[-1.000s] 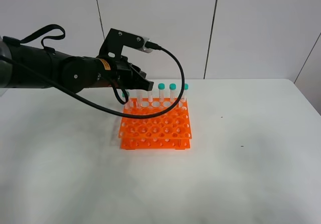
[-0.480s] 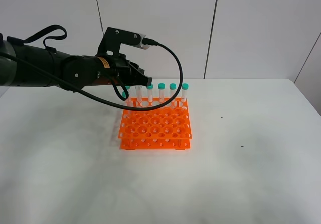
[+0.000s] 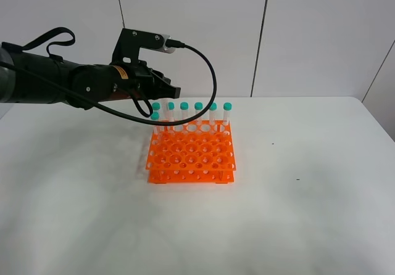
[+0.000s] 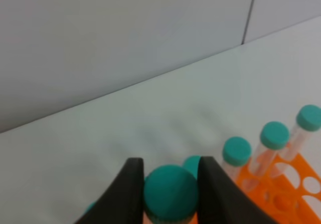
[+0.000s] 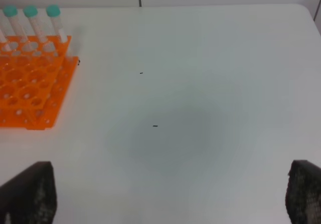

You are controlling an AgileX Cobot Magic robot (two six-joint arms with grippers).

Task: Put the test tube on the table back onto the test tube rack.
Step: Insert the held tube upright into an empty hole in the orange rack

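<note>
The orange test tube rack (image 3: 191, 155) stands on the white table (image 3: 296, 213) and holds several teal-capped tubes along its far and left edges. My left gripper (image 3: 174, 94) hovers just above the far-left tubes. In the left wrist view its fingers (image 4: 131, 184) hold the teal cap of a test tube (image 4: 170, 191). In the exterior view that tube (image 3: 171, 106) hangs from the gripper, higher than its neighbours. My right gripper (image 5: 165, 189) is open, empty, and far from the rack (image 5: 30, 93). No tube lies on the table.
White wall panels rise behind the table's far edge (image 3: 290, 97). A black cable (image 3: 213, 96) loops from the left wrist camera over the rack's far side. Small dark specks (image 5: 154, 126) mark the tabletop to the right of the rack.
My left gripper has risen from the rack's far row and drawn back to the left. More of the capped tubes in the far row now show.
</note>
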